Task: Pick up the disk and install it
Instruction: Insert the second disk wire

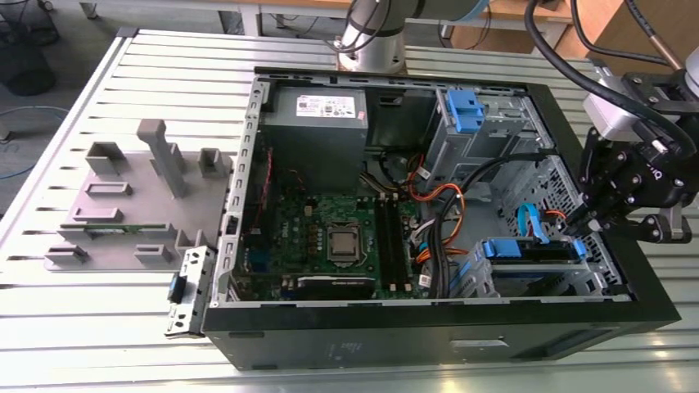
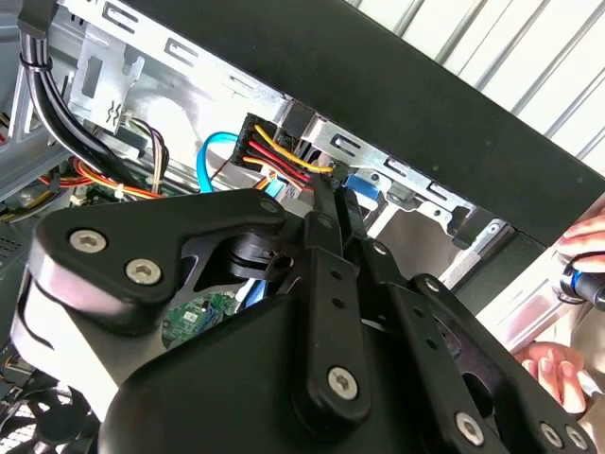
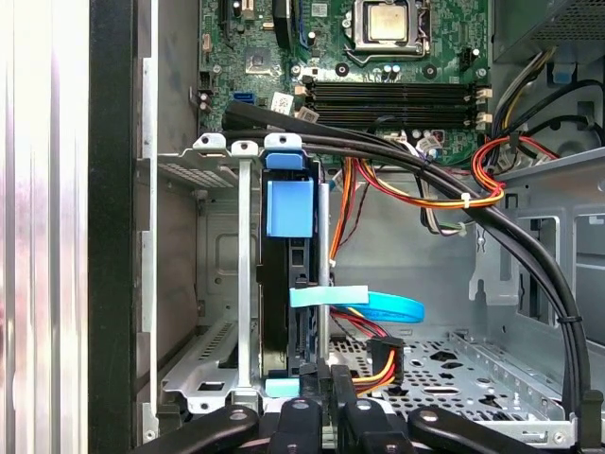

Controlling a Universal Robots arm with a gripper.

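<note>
At the drive cage, end effector is beside the disk.

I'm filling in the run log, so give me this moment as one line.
stage: at drive bay | gripper: at the case's edge | disk: upright in drive cage | cables: beside it

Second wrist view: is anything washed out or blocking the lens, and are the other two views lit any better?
Second wrist view: the gripper body is dark and close, covering most of the frame, with bright glare on the metal above it. First wrist view: evenly lit, the disk in its bay reads clearly. Exterior view: the open computer case interior is shadowed, while the ribbed table around it is bright.
</note>
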